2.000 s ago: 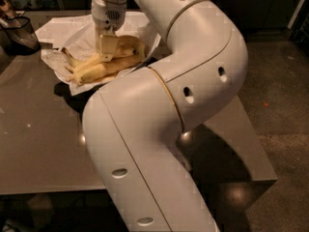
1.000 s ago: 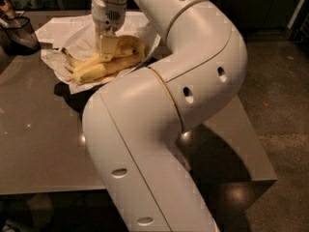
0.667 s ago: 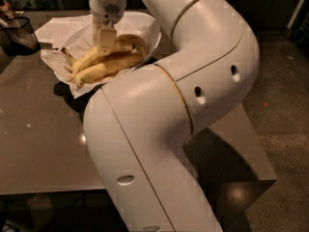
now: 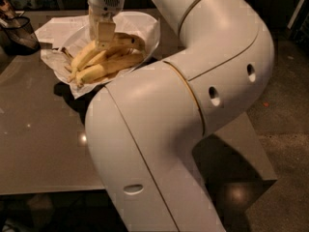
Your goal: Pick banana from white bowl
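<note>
Up near 12 o'clock in the view, the gripper point(image 4: 103, 41) comes straight down into the white bowl point(image 4: 150, 27). Its tip sits right on top of the bananas point(image 4: 104, 67). How far open it is, and whether it has hold of a banana, cannot be told from this side. Its body is white, with a little round patch of tiny holes near the top.

The bananas lie in the bowl as one bunch, side by side. They are yellow, long and a bit curved, with dark brown ends. Their long way runs from about 8 o'clock to about 2 o'clock. The thin brown tips point to 8 o'clock, out over the bowl's near edge. The other ends sit deeper in the bowl, by the gripper.

The bowl is big, round, white and shiny, with sides that slope out. It stands at the far side of the table point(image 4: 38, 139), toward 11 o'clock in the view. Crumpled white paper point(image 4: 57, 29) lines it and sticks out past the rim at 9 o'clock and 7 o'clock.

At 9 o'clock from the bowl, just beside the paper, stands a dark mesh basket point(image 4: 19, 35).

The table top is flat, smooth and grey-brown, with small spots of light on it.

The robot's arm point(image 4: 193, 81) is fat, round, smooth and white, and it fills the near side of the view from 1 o'clock to 6 o'clock.
</note>
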Motion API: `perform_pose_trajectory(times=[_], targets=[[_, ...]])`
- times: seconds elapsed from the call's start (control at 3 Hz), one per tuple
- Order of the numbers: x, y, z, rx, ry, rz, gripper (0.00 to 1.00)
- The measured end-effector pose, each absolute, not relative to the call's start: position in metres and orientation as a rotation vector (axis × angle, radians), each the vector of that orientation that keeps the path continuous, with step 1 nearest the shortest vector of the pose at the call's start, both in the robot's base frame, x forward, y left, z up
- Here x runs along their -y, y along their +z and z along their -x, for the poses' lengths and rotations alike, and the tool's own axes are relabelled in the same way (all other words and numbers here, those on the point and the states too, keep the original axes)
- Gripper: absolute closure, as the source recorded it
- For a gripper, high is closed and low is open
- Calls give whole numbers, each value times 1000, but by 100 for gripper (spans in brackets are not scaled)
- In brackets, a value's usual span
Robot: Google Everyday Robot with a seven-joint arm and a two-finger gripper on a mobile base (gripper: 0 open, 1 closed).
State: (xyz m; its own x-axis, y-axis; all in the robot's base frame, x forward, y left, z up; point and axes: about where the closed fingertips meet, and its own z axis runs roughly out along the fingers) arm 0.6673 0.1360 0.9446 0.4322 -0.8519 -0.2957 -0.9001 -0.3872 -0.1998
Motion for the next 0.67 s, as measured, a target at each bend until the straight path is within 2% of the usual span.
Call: perform_pose_trajectory(times=[0.67], targets=[[-138,956,-659,-1428,263,2364,100]])
